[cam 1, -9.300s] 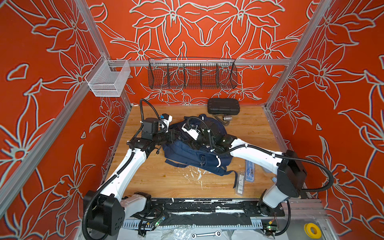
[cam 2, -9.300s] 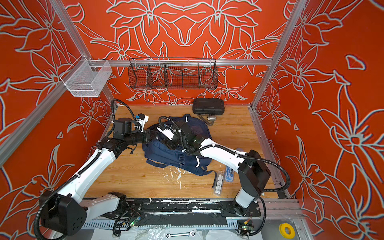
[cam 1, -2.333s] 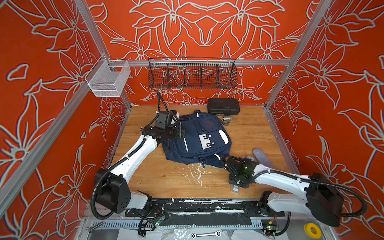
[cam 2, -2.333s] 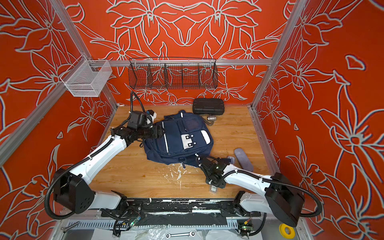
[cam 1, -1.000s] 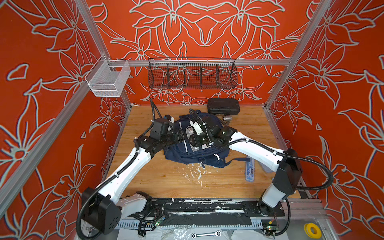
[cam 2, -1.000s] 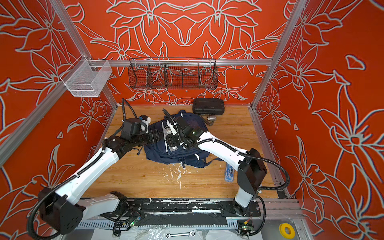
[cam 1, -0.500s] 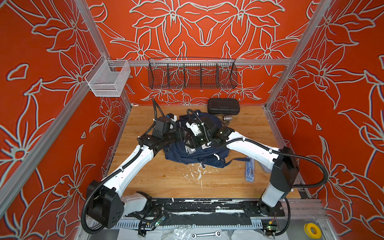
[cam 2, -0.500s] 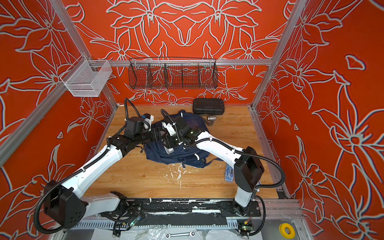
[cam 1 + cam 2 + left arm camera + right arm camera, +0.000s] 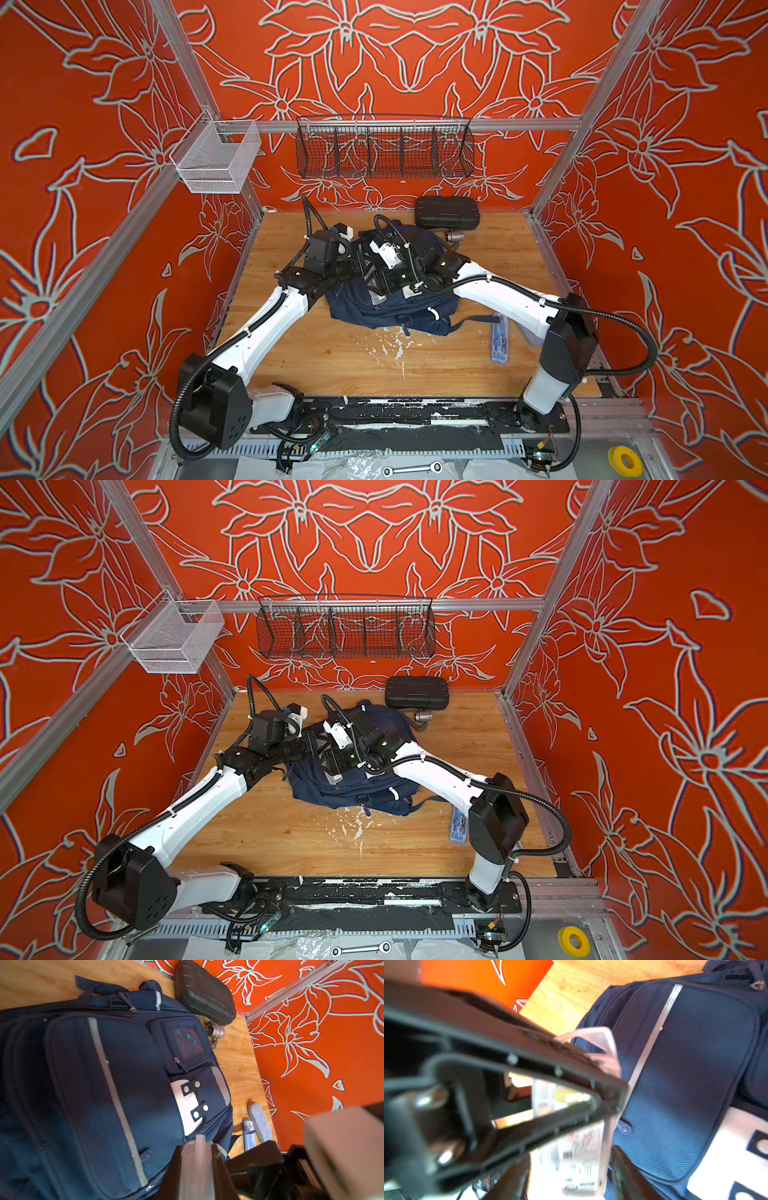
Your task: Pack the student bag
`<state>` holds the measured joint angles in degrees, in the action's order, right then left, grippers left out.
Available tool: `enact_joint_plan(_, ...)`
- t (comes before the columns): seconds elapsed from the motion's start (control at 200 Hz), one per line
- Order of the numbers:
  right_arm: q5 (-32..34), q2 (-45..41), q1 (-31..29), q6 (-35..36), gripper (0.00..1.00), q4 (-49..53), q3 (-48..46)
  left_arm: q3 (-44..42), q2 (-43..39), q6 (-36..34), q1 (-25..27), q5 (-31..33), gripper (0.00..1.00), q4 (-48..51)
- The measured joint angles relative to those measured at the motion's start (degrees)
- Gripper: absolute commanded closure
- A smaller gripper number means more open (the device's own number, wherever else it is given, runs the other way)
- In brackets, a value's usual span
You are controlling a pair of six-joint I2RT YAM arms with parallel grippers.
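Bag's heading: the student bag (image 9: 390, 307) lies flat on the desk (image 9: 332, 361), front pockets up. Its carry-handle end points left and its bottom end right, so the long axis runs left to right, slightly slanted.
Bag from the left hand: the left hand (image 9: 358, 268) hovers above the bag's left part, nearer the handle end. Most of the bag spreads out beyond its tips.
Bag from the right hand: the right hand (image 9: 376, 286) reaches in over the front pocket, and the white patch (image 9: 182, 1109) lies just past it.
Hands together: their tips almost meet above the bag.
Left hand state: too blurred; I cannot tell if it is open or closed.
Right hand state: a clear pack (image 9: 577, 1157) sits against one finger (image 9: 529, 1068). I cannot tell whether it is clamped.
Edges: behind both hands, a black case (image 9: 446, 212) sits nearer the bottom end, at the back wall, with a metal cylinder (image 9: 455, 236) beside it.
Open room: bare desk lies in front of the hands, down to the rail, and outward of the left hand. A strap (image 9: 478, 320) trails toward a blue box (image 9: 498, 340) by the right arm.
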<state>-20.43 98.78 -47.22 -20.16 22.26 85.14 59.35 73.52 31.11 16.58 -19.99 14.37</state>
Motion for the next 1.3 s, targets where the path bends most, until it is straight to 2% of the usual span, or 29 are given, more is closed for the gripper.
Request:
enact_joint_plan(0.1,1.2,-0.9,0.0,-0.2,0.25,-2.1,-1.2,0.4,-0.2,-1.4,-4.2,-0.3,1.0,2.0)
enact_joint_plan(0.27,7.5,-1.9,0.0,-1.2,0.26,-2.0,-1.1,1.3,-2.1,-4.7,-15.7,-0.2,1.0,7.3)
enact_joint_plan(0.345,10.1,1.0,0.0,-2.1,0.27,0.3,2.9,1.7,-3.5,-5.8,-20.7,0.4,1.0,9.2)
enact_joint_plan(0.43,12.8,7.6,0.0,-3.6,0.27,3.3,10.8,2.6,-4.6,-7.0,-24.1,0.8,1.0,11.0)
enact_joint_plan(0.555,15.7,18.8,-0.3,-4.4,0.27,7.7,22.0,3.5,-5.0,-8.2,-26.2,0.9,1.0,12.9)
enact_joint_plan(0.726,17.9,30.0,-1.9,-4.8,0.27,13.5,31.7,3.5,-5.4,-9.2,-27.1,0.8,1.0,15.0)
enact_joint_plan(0.961,19.8,35.5,-3.3,-5.4,0.3,19.3,38.1,3.4,-5.9,-9.4,-27.1,0.2,1.0,16.6)
enact_joint_plan(1.181,24.2,35.5,-3.9,-6.3,0.61,21.0,38.6,2.7,-6.8,-9.2,-27.1,-0.9,1.0,16.6)
enact_joint_plan(1.301,24.9,35.5,-4.5,-6.2,0.94,20.9,38.6,2.7,-6.8,-9.2,-27.1,-1.6,1.0,16.6)
